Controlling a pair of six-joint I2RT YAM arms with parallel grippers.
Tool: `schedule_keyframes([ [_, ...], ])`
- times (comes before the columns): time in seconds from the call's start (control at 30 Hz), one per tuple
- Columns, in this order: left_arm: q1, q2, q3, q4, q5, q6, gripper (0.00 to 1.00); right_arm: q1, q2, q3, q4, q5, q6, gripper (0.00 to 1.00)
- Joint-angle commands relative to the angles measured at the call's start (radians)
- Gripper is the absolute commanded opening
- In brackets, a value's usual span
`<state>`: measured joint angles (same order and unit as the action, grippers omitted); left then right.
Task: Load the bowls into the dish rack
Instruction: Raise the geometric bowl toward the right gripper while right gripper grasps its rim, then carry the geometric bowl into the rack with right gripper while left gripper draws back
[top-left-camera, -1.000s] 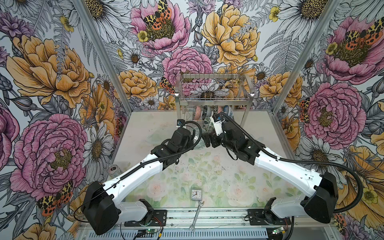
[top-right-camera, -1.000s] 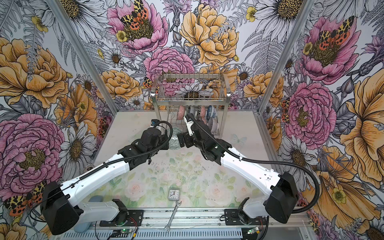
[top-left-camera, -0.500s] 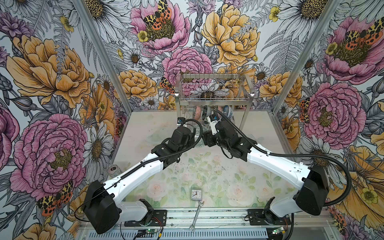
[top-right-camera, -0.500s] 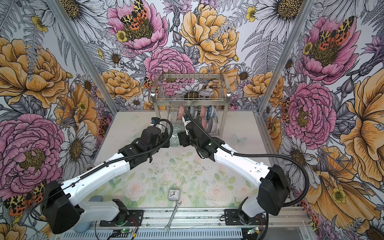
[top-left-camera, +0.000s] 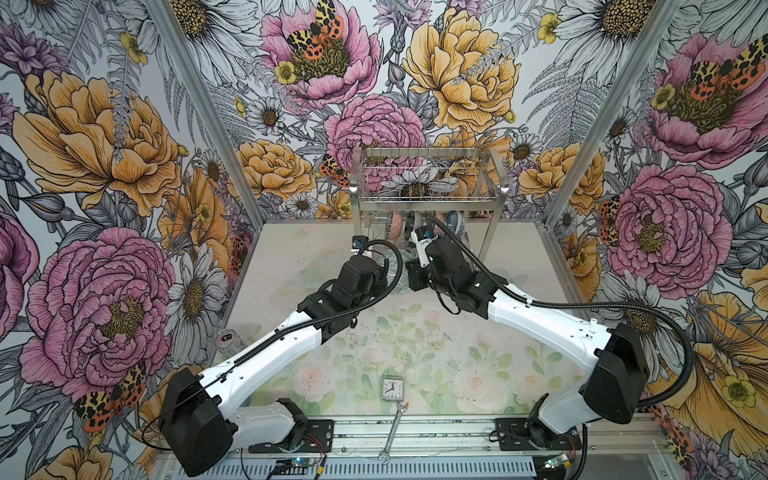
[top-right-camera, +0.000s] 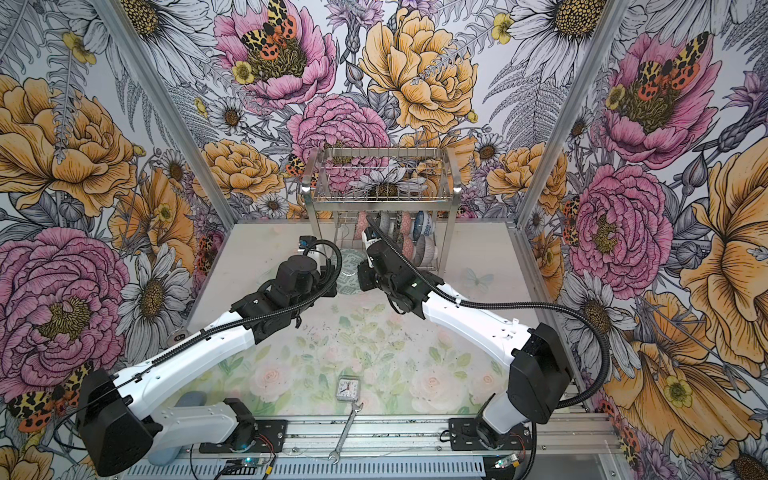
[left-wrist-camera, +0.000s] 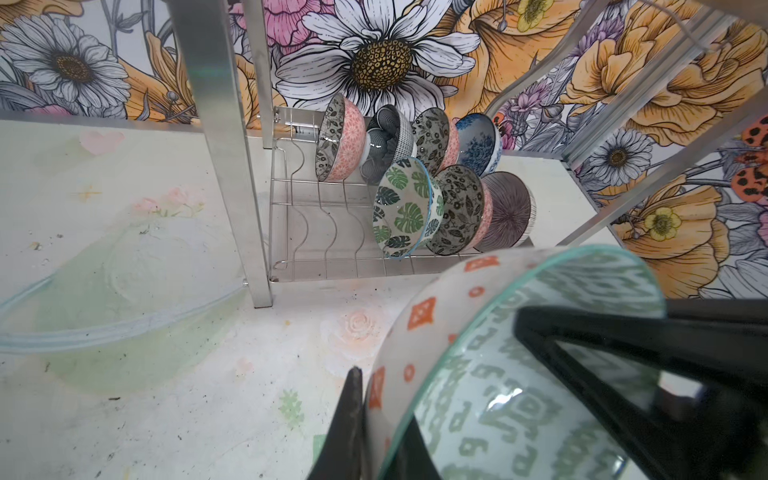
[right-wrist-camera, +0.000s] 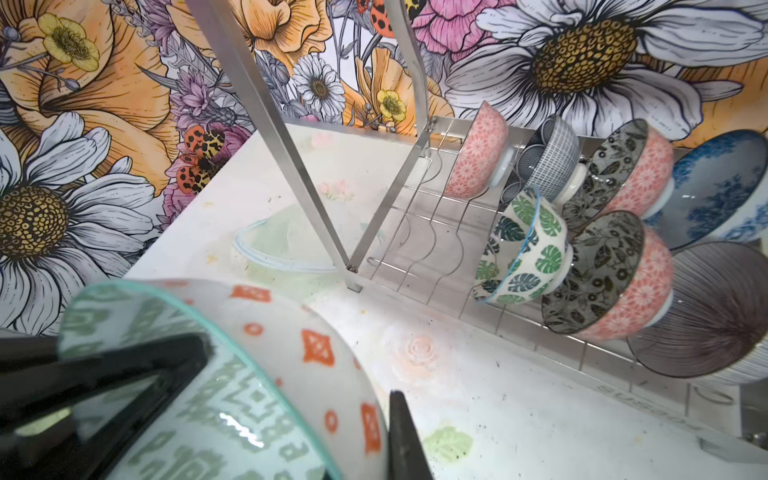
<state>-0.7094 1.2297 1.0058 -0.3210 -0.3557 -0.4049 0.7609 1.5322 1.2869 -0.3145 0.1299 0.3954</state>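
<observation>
Gripping grey-green bowl by rim with left gripper and right gripper together, fingers closed on it, just before dish rack at table back edge. Seven bowls filling lower tier's right side. Flat pattern printed on tabletop beside rack's front left leg. Clock, wrench near front edge.

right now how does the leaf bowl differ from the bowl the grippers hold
The leaf bowl sits slotted in the dish rack; the geometric bowl is outside it, pinched by left gripper and right gripper. The leaf bowl shows big green leaves inside and out; the geometric bowl pale green shapes inside, orange diamonds outside. Both are small, round, tipped on edge.
</observation>
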Motion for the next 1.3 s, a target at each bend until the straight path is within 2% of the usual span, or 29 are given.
schedule_keyframes([
  [0.0, 0.016, -0.061, -0.012, 0.064, 0.01, -0.031, 0.0, -0.016, -0.001, 0.021, 0.002, -0.01, -0.017, 0.0],
  [0.2, 0.02, -0.109, -0.042, 0.04, -0.004, -0.038, 0.0, -0.023, -0.018, 0.011, 0.002, -0.003, -0.027, 0.0],
  [0.3, 0.04, -0.114, -0.05, 0.027, 0.034, -0.04, 0.0, -0.025, -0.02, 0.009, 0.003, -0.002, -0.029, 0.0],
  [0.33, 0.046, -0.112, -0.05, 0.017, 0.047, -0.038, 0.11, -0.026, -0.018, 0.007, 0.003, 0.0, -0.031, 0.0],
  [0.43, 0.051, -0.112, -0.046, -0.011, 0.052, -0.033, 0.63, -0.027, -0.017, 0.006, 0.003, 0.0, -0.035, 0.0],
  [0.53, 0.055, -0.128, -0.05, -0.035, 0.049, -0.023, 0.98, -0.029, -0.017, 0.003, 0.003, 0.0, -0.039, 0.0],
  [0.8, 0.1, -0.196, -0.036, -0.171, 0.055, 0.04, 0.99, -0.035, 0.0, 0.006, 0.002, 0.028, -0.059, 0.0],
  [1.07, 0.253, -0.293, -0.044, -0.272, 0.124, 0.094, 0.99, -0.037, 0.056, 0.069, -0.041, 0.137, -0.086, 0.0],
  [1.27, 0.345, -0.306, -0.026, -0.303, 0.201, 0.154, 0.99, -0.037, 0.133, 0.158, -0.109, 0.255, -0.104, 0.0],
])
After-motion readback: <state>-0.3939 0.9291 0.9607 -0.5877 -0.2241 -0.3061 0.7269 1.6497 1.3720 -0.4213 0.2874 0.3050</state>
